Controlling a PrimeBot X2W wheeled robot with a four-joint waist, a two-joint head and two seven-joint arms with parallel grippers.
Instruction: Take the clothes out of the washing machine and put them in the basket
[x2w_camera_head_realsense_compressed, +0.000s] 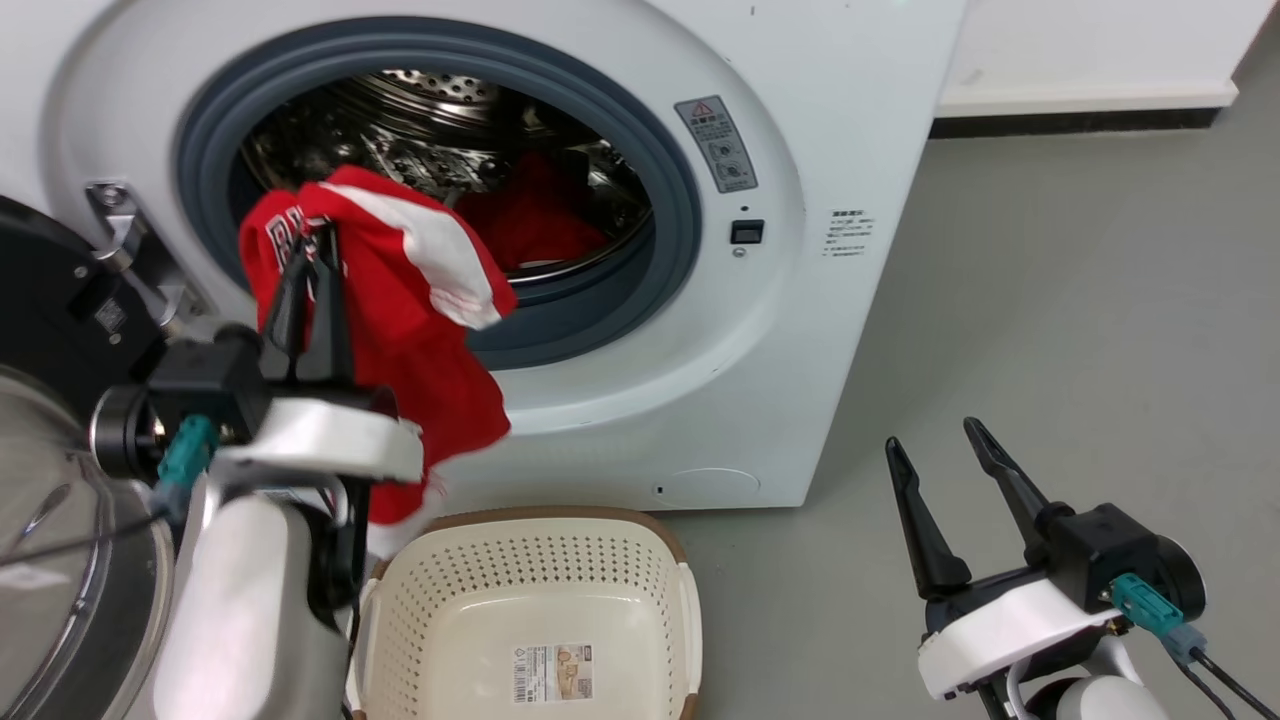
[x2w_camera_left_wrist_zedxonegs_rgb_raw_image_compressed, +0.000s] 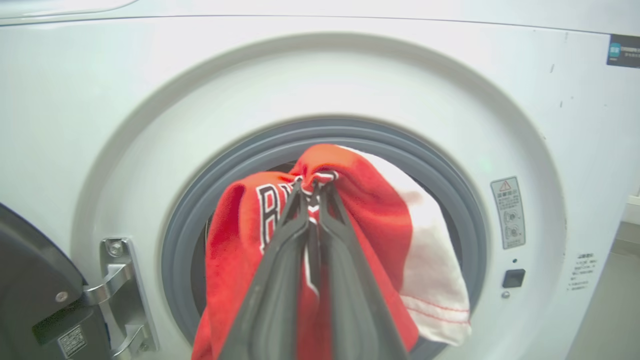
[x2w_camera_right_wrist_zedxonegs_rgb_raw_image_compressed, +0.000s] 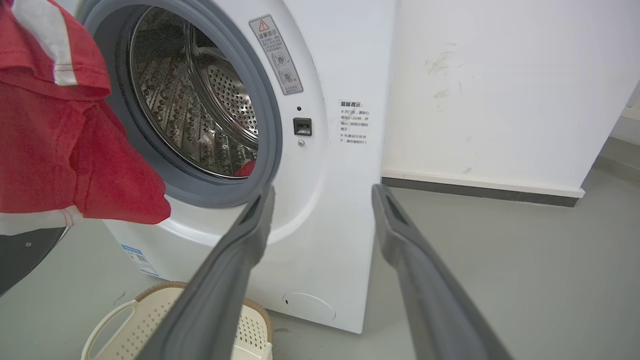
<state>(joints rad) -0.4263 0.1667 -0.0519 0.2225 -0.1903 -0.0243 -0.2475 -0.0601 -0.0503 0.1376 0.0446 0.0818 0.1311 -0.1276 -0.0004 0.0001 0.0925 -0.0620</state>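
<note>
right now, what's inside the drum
Some red cloth lies low in the drum. The jersey, clamped in the left gripper, hangs before the opening and covers the drum's left side; what lies there cannot be seen.

A smooth grey floor (x2w_camera_head_realsense_compressed: 1060, 300) runs back to a white wall (x2w_camera_right_wrist_zedxonegs_rgb_raw_image_compressed: 505, 100), which bears faint grey scuff marks (x2w_camera_right_wrist_zedxonegs_rgb_raw_image_compressed: 440, 65) and ends in a dark skirting strip (x2w_camera_right_wrist_zedxonegs_rgb_raw_image_compressed: 480, 190) along its foot.
</note>
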